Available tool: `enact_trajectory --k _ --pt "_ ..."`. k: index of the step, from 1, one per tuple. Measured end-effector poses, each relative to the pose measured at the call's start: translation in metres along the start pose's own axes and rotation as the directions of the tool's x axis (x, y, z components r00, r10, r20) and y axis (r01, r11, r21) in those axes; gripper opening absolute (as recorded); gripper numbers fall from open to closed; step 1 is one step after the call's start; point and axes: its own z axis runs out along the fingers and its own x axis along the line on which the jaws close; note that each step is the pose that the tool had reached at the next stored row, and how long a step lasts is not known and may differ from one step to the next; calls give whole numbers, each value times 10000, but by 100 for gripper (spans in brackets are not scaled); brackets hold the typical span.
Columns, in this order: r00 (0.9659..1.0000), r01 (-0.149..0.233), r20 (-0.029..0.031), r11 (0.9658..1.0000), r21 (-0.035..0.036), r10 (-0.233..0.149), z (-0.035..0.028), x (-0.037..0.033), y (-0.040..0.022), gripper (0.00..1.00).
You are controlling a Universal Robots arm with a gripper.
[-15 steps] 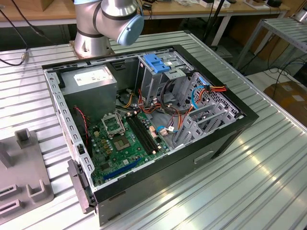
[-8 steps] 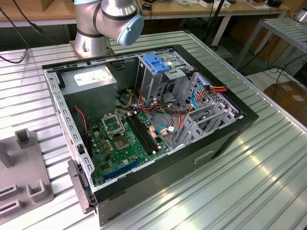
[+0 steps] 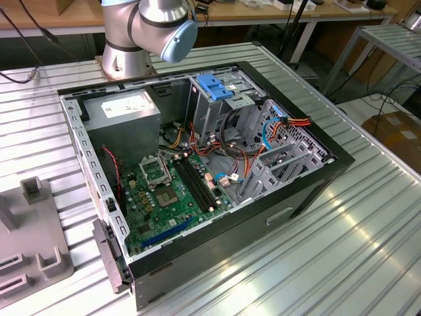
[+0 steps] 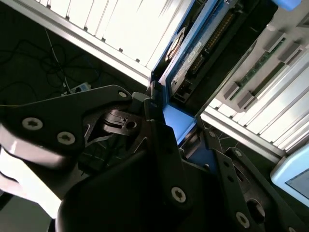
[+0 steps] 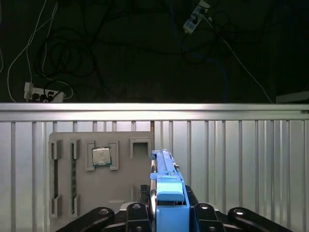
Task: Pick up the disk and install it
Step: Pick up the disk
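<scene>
Pinching the disk (image 5: 165, 170), the hand (image 5: 168, 215)

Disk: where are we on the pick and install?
Done: the pick. In the first wrist view the gripper is shut on the disk, which it holds edge-on in front of the grey fixture tray. In hand: the disk itself. Left: the install, since the disk sits in the gripper and not in the open computer case seen in the exterior view.
</scene>
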Motion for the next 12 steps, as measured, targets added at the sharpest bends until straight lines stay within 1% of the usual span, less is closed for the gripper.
enact_trajectory --k 5,6,7,11,12 --pt "10000 0 68 10000 -17 0 -86 -8 1 37" --pt "9999 0 112 10000 -26 0 -127 -13 2 37" --pt "9999 -1 136 10000 -36 2 -168 -17 3 37" --pt "9999 -2 157 10000 -56 3 -237 -23 4 37" --pt "9999 -2 170 10000 -60 3 -262 -26 4 37"
